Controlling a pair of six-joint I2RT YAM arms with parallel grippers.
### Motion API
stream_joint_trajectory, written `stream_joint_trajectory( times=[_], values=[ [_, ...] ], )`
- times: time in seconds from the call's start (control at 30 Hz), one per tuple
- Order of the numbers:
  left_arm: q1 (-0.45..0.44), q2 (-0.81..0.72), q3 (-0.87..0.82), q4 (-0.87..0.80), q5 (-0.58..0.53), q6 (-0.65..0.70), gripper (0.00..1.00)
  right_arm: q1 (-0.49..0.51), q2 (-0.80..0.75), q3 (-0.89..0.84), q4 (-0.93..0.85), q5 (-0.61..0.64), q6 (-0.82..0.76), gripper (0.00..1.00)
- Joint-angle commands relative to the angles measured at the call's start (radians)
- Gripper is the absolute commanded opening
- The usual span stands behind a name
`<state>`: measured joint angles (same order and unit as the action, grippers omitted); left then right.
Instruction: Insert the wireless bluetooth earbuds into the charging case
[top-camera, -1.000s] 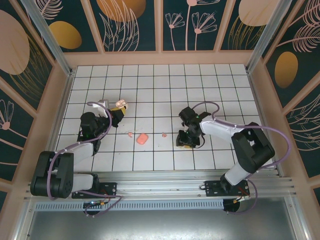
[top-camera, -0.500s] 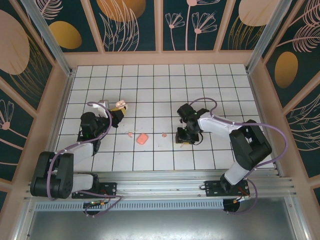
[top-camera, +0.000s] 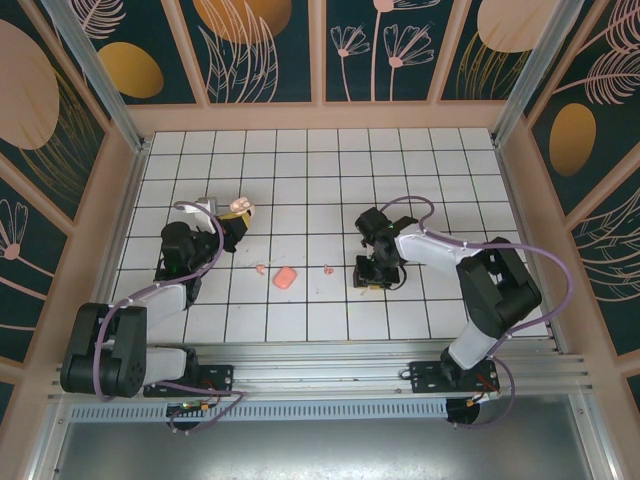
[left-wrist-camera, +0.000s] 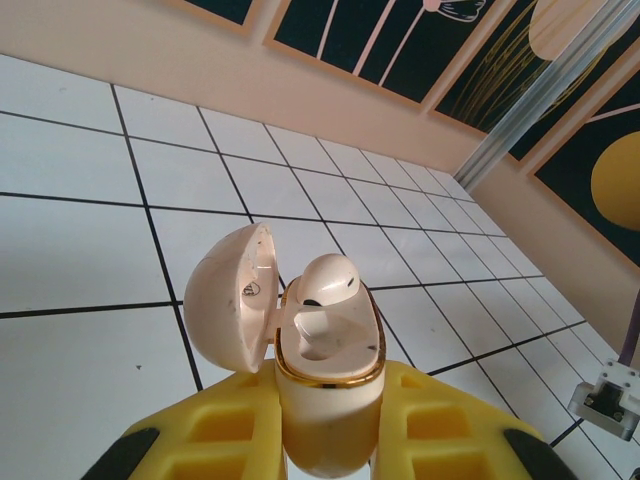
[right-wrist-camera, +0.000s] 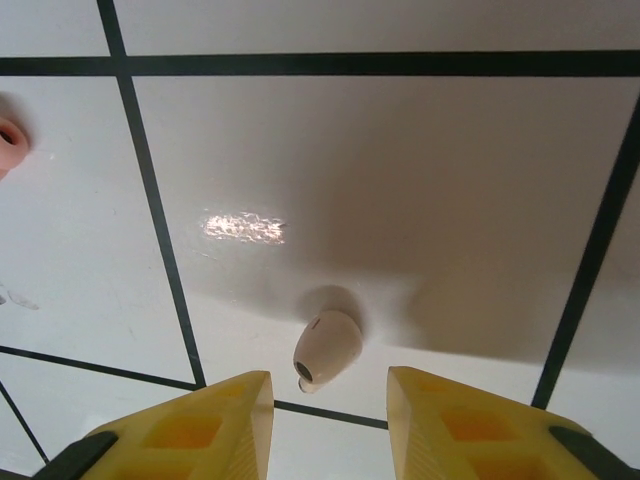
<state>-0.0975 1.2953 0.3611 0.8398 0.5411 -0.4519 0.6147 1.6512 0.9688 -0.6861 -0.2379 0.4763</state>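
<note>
The right gripper (right-wrist-camera: 330, 388) hangs low with its yellow fingers spread, and one earbud (right-wrist-camera: 327, 350) lies on the white tile (right-wrist-camera: 420, 180) just beyond their tips. The left gripper (left-wrist-camera: 335, 400) pinches the charging case (left-wrist-camera: 325, 435), its lid (left-wrist-camera: 225, 295) open and a second earbud (left-wrist-camera: 328, 283) seated inside.

Entry 1: left arm reaching forward; left gripper (top-camera: 234, 227) clamped on charging case (left-wrist-camera: 328, 415), beyond and left of pink block (top-camera: 285, 277).
Entry 2: right arm folded; right gripper (right-wrist-camera: 330, 400) pointing down, jaws parted, right of pink block.
</note>
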Motion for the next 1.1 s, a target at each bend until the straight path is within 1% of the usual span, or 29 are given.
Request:
stream_joint_trajectory(
  times=[0.0,0.27,0.43,0.53,0.67,0.83,1.07],
  values=[
    [-0.004,-0.017,0.020,0.001,-0.004,0.022,0.08,0.002,0.020,0.024,0.022,-0.023,-0.018,0.35],
    [-0.003,-0.026,0.025,-0.013,-0.007,0.028,0.08,0.017,0.024,0.044,0.048,-0.020,-0.037,0.34],
    [-0.004,-0.024,0.026,-0.013,-0.008,0.028,0.08,0.023,-0.003,0.044,0.044,-0.005,-0.051,0.33],
    [-0.003,-0.024,0.027,-0.012,-0.008,0.028,0.08,0.023,-0.025,0.044,0.017,0.027,-0.054,0.34],
    [-0.004,-0.022,0.026,-0.012,-0.006,0.028,0.08,0.025,-0.029,0.057,-0.059,0.089,-0.019,0.34],
    [-0.004,-0.021,0.026,-0.010,-0.007,0.026,0.08,0.035,-0.027,0.047,-0.049,0.067,0.009,0.34],
    [-0.003,-0.025,0.026,-0.009,-0.003,0.024,0.08,0.049,0.023,0.057,-0.020,0.043,0.011,0.34]
  ],
)
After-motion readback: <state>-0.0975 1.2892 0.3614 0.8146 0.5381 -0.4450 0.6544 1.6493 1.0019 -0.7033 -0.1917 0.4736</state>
